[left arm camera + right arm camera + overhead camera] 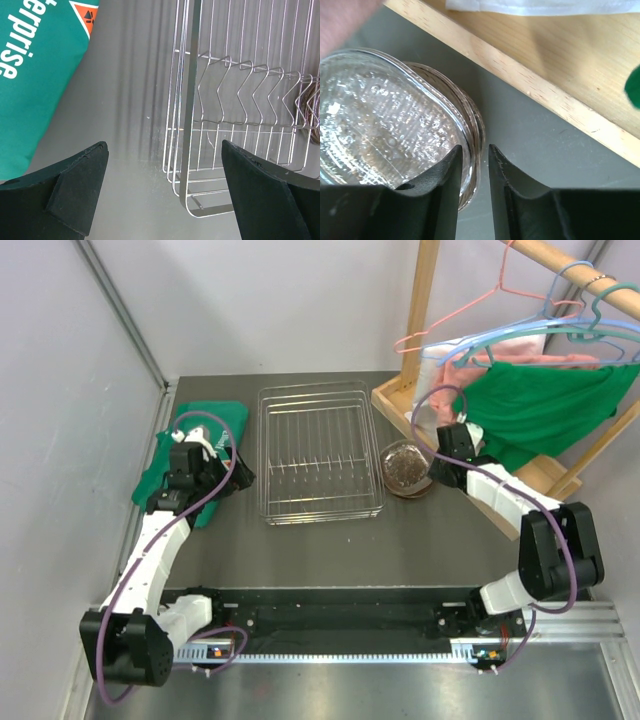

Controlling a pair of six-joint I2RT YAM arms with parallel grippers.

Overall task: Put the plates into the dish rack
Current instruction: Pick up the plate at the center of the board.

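Dish rack (320, 468) sits square on the dark table (420, 540), and the left gripper (236, 475) hangs just off the rack's left side, fingers spread wide and holding nothing. Just beside the rack's right side, the right gripper (474, 150) is at the stacked plates (403, 466), fingers pinched narrow onto the top rim

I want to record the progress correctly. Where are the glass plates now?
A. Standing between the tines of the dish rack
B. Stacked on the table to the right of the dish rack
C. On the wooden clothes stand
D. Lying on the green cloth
B: the plates form one stack on the table beside the dish rack, whose tines hold nothing.
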